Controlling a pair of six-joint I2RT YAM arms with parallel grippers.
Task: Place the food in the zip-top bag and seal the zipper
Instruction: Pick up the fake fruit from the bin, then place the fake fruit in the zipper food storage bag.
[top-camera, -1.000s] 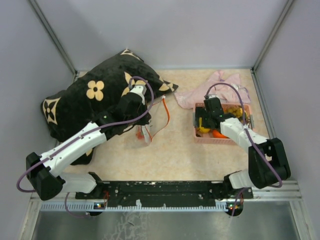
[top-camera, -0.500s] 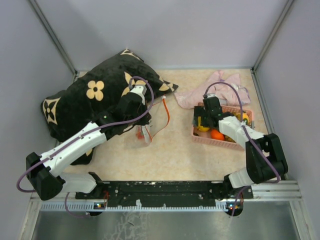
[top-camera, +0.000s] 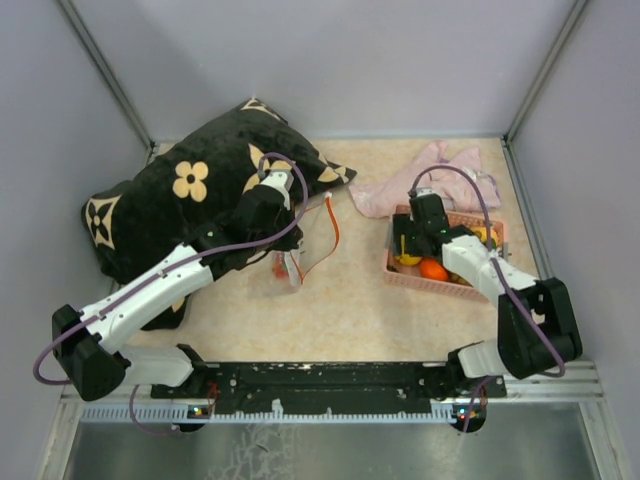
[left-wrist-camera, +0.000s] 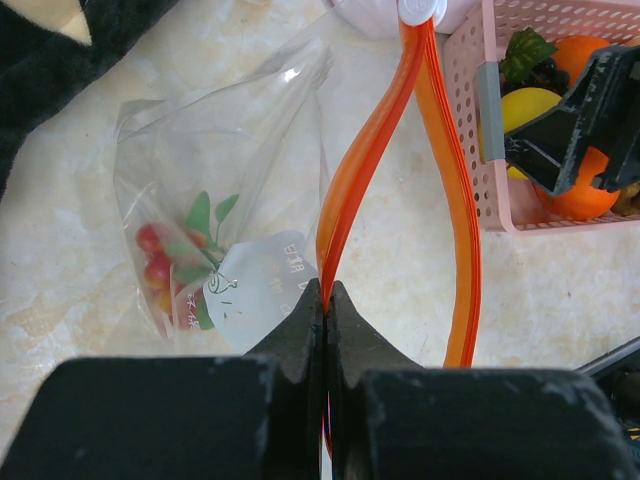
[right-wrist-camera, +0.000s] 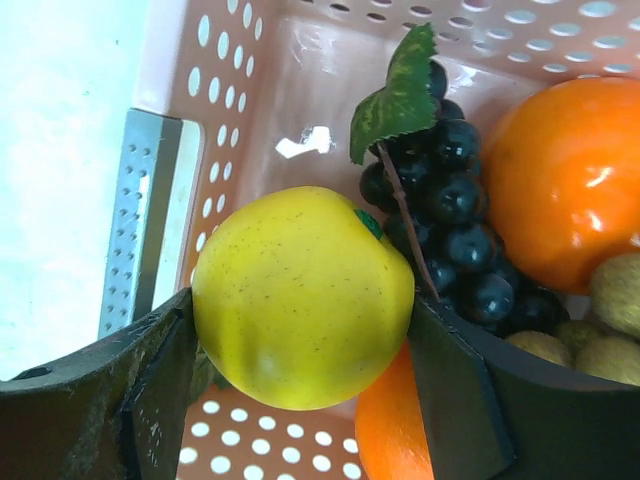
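Right fingers (right-wrist-camera: 460, 390) clamp lemon (right-wrist-camera: 300, 300) in basket (right-wrist-camera: 230, 70), left fingers (left-wrist-camera: 295, 335) pinch zipper (left-wrist-camera: 350, 190), bag (left-wrist-camera: 220, 150) mouth agape; next: lift lemon clear, carry toward 9 o'clock.

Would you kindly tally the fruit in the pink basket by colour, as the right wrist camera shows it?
Yellow lemon: 1
Orange fruits: 2
Dark grape bunch: 1
Brownish-green grape bunch: 1
Total: 5
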